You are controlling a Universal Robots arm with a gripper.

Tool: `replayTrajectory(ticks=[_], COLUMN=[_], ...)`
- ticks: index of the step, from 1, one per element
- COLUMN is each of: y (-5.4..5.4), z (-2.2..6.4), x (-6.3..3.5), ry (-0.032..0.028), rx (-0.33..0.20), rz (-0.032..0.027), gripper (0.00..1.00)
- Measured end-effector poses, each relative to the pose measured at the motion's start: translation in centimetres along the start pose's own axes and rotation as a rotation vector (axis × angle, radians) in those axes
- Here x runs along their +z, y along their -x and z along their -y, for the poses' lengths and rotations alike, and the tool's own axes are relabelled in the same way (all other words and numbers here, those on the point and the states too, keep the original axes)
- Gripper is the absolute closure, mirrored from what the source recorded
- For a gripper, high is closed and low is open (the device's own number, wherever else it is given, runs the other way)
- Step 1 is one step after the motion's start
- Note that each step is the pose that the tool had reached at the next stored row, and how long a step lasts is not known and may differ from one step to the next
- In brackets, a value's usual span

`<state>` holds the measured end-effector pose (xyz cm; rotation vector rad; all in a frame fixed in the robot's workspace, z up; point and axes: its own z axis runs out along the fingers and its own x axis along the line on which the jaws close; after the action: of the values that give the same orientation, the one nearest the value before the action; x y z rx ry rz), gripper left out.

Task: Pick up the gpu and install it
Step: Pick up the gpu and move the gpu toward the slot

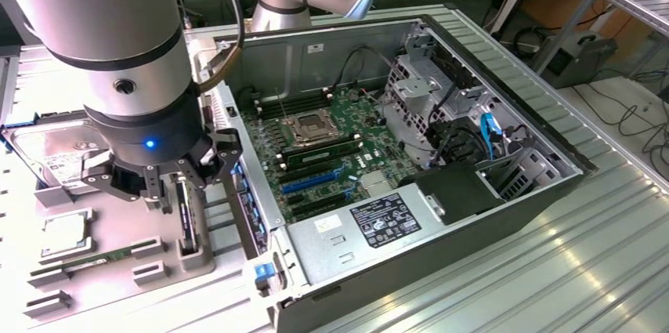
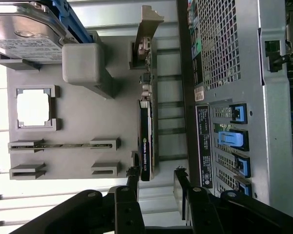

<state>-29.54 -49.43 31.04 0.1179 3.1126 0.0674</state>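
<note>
A robot arm's pincer [image 1: 183,192] [image 2: 156,183] hung with its fingers spread wide, gripping nothing, over one end of the graphics card [image 1: 190,227] [image 2: 145,136]. The dark card stood on its long edge in a slot along the grey tray's [image 1: 105,215] [image 2: 78,117] edge nearest the open computer case [image 1: 303,59] [image 2: 263,97]. Also on the tray were a hard drive [image 1: 52,153] [image 2: 24,29] at one corner, a processor chip [image 1: 63,235] [image 2: 33,108] and a memory stick [image 1: 99,258] [image 2: 63,145].

Open claw [image 2: 156,175] by gpu [image 2: 145,136], on-edge in tray [image 2: 78,117].
</note>
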Motion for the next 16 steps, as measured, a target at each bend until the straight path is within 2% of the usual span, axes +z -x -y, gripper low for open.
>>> replayTrajectory(ticks=[16], y=[-0.01], z=[0.02], x=[0.41], ry=[0.0], rx=[0.0], rz=[0.0], gripper=[0.58])
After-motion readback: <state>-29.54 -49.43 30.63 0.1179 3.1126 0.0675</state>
